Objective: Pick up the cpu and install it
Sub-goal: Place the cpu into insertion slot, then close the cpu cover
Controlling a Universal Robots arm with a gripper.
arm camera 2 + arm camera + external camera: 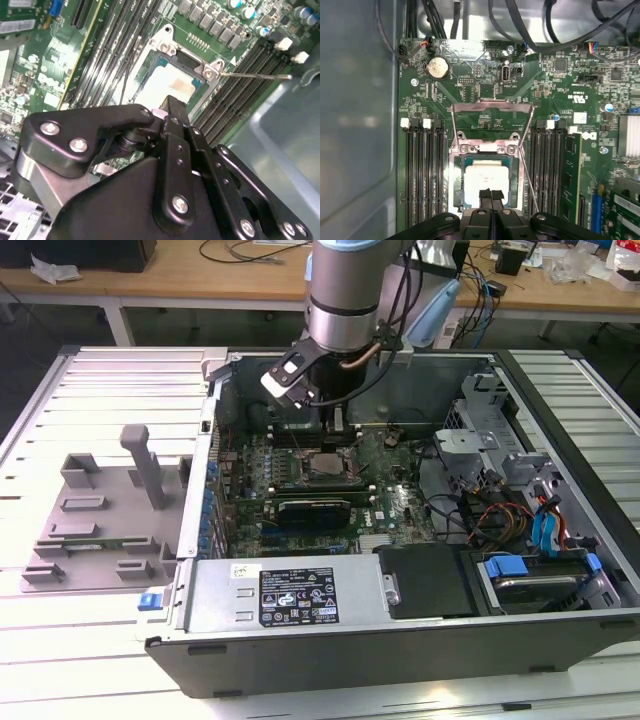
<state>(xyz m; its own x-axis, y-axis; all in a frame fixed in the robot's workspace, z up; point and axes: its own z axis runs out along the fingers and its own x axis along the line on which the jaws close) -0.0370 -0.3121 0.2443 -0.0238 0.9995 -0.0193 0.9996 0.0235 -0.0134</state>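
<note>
Arm (pixel 345 290) upright, tool (pixel 490 193) fingers together.

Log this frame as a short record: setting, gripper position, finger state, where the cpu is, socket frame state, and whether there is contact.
setting: open computer case, motherboard inside
gripper: low over the socket, in both wrist views
fingers: together
cpu: lying flat in the socket, not lifted
socket frame: swung open, clear of the cpu
lever: thin metal rod standing free beside the socket
contact: fingertips are at the cpu's edge; cannot tell whether they touch
</note>
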